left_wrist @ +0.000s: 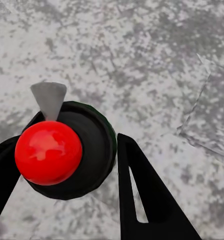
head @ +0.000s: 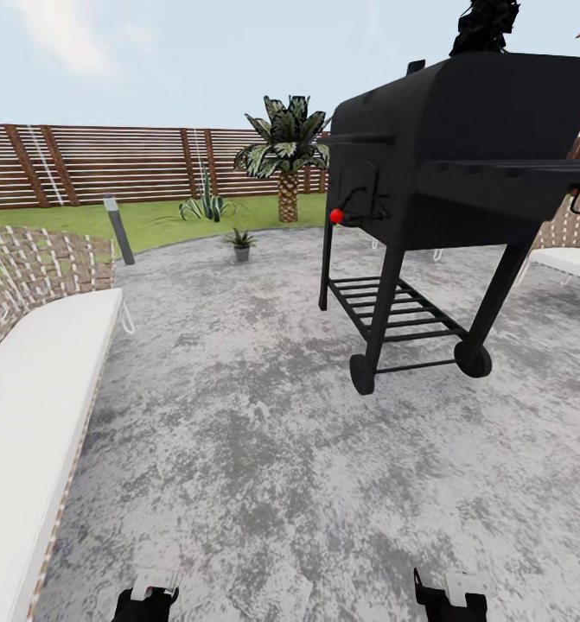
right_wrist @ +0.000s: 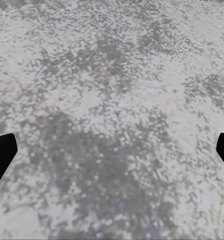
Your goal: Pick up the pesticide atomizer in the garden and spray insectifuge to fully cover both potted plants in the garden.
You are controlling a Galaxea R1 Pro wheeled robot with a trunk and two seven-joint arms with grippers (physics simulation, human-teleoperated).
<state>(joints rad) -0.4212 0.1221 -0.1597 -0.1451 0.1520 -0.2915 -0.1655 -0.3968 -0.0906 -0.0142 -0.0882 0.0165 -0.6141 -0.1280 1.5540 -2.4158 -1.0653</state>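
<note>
The left wrist view shows the left gripper [left_wrist: 67, 165] clamped around the pesticide atomizer [left_wrist: 87, 150], seen from its red-capped top. The right gripper [right_wrist: 112, 152] is spread wide over mottled grey patio [head: 264, 449]. In the head view, one potted plant [head: 240, 242] sits upper left, a black grill [head: 445, 164] upper right.

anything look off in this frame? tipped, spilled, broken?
Nothing stands out. The black grill stands upright on the stone patio, and the small potted plant near the patio's far edge is upright. The left gripper holds the atomizer between its fingers; no spill shows.
</note>
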